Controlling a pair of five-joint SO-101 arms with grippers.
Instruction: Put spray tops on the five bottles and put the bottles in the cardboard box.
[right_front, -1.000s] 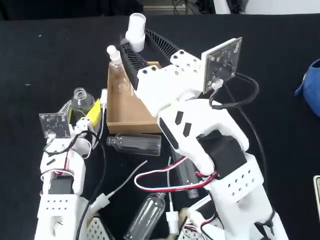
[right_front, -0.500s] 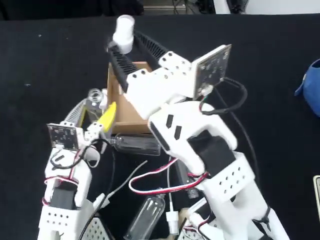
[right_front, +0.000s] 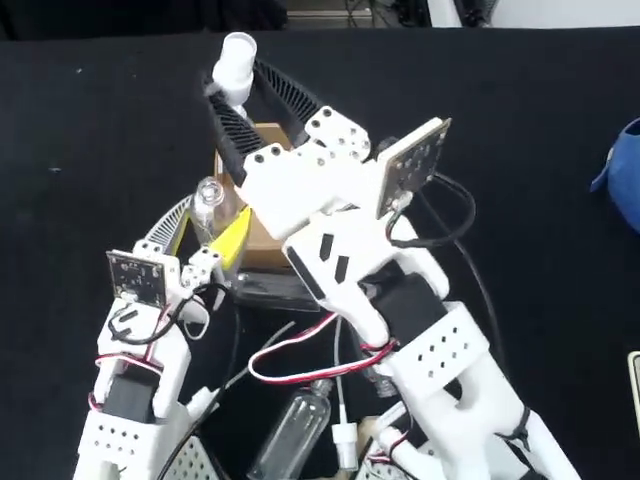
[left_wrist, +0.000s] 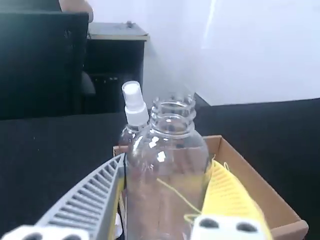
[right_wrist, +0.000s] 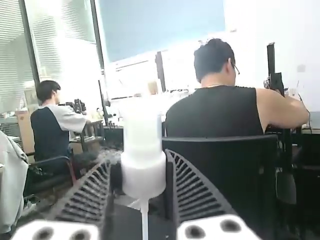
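**Desk:** L side, what's the shot?

**Photog:** The left gripper (left_wrist: 167, 167) is clamped on an uncapped bottle (left_wrist: 171, 132), which stands upright. Its body is squeezed btwn the grey finger (left_wrist: 90, 205) and the yellow finger (left_wrist: 225, 195). The neck and open mouth stand clear above both tips.

**Desk:** And R?

**Photog:** The right gripper (right_front: 236, 92) has its black ribbed fingers (right_front: 290, 90) closed on a white spray top (right_front: 238, 58). The top is pinched right at the fingertips w/ its head poking out past them. Its thin dip tube (right_wrist: 143, 220) runs back btwn the fingers toward the wrist.

**Desk:** Box?

**Photog:** The cardboard box (left_wrist: 250, 182) is open, just beyond the yellow finger's tip. A capped bottle (left_wrist: 133, 105) stands behind the held one, past the grey fingertip. From the high view the R arm covers most of the box.

**Desk:** Anything loose?

**Photog:** On the black table (right_front: 100, 100) near the arm bases, well back from both sets of fingers, a bare bottle (right_front: 295, 430) lies on its side. A loose spray top (right_front: 346, 440) sits beside it. A half-hidden bottle (right_front: 265, 290) lies just behind the L fingers, partly under the R arm.
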